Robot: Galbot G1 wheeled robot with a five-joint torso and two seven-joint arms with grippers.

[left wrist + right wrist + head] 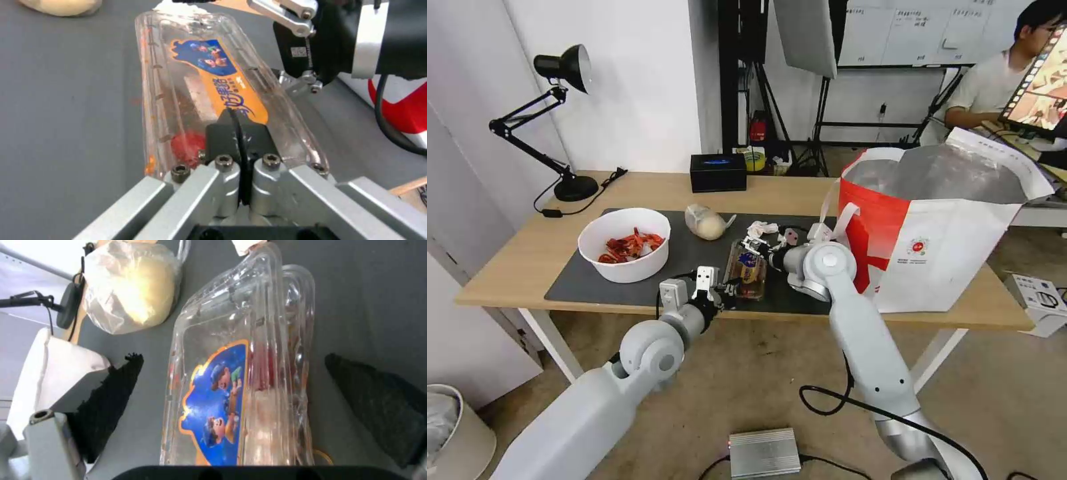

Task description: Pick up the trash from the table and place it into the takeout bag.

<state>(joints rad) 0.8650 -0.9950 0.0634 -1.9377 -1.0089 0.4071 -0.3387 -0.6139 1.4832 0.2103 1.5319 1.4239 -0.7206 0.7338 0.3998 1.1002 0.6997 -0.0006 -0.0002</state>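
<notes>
The clear clamshell tray (746,270) with a blue-and-orange label lies on the dark mat (594,283) of the table (514,267). My left gripper (233,116) is shut on the tray's (200,83) near end. My right gripper (233,360) is open at the far end, one black pad (111,390) on each side of the tray (231,373). The white bowl of red scraps (624,250) stands on the mat's left. The knotted bag with a pale lump (707,223) and the crumpled tissue (762,229) lie behind the tray. The takeout bag (940,233) stands open on the right.
A black tissue box (718,172) and a desk lamp (560,120) sit at the table's back. On the floor are a silver box (764,453), a bin (454,433) at the left and a grey box (1040,300) at the right.
</notes>
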